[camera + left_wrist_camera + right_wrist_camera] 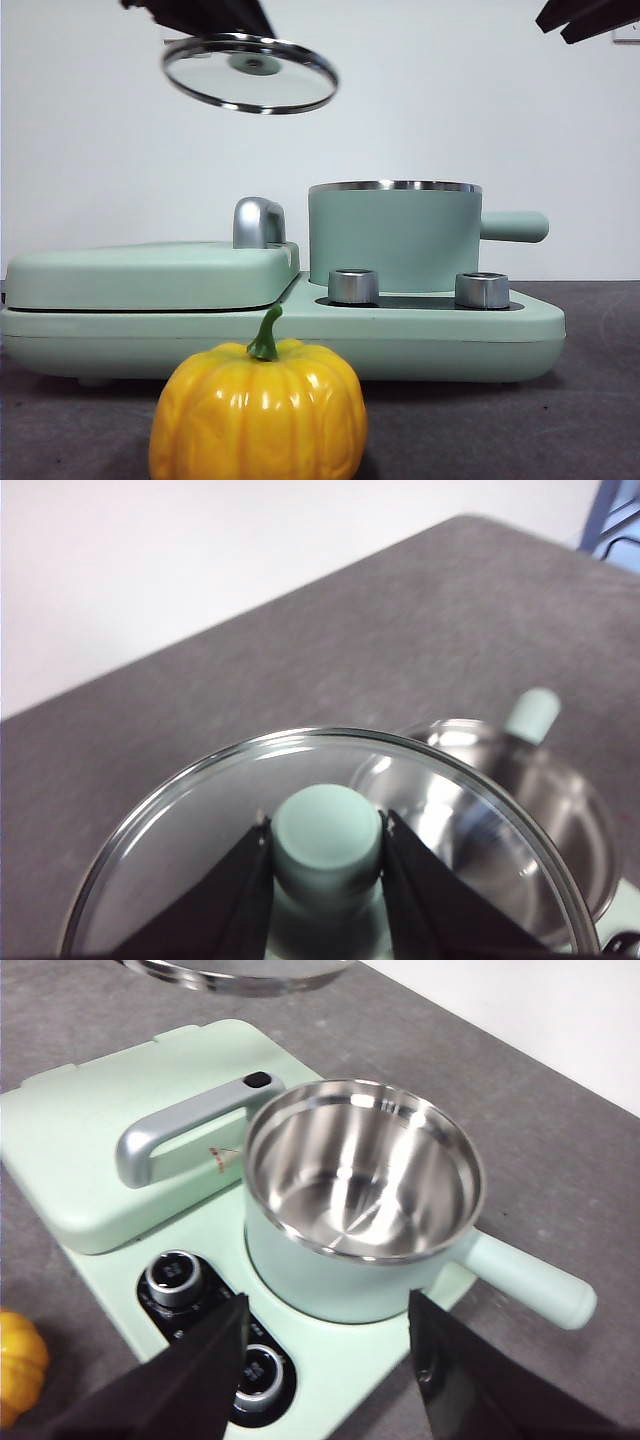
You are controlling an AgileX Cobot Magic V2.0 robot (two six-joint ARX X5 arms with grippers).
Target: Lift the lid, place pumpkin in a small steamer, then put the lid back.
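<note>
I have the left gripper (325,845) clamped on the mint knob of the glass lid (250,74), which hangs tilted at the upper left of the front frame. The small steamer (395,236) sits uncovered on the appliance base (500,325), right of centre. The pumpkin (258,410) rests on the table at bottom centre. My right gripper (325,1355) hovers with its jaws partly open and empty.

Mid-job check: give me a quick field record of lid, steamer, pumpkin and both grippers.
lid: lifted, tilted, held by its knob
left gripper: shut on the lid's knob, high, off to one side of the steamer
small steamer: open, empty, on the appliance base
pumpkin: on the table in front of the base, untouched
right gripper: open, above the base, holding nothing
</note>
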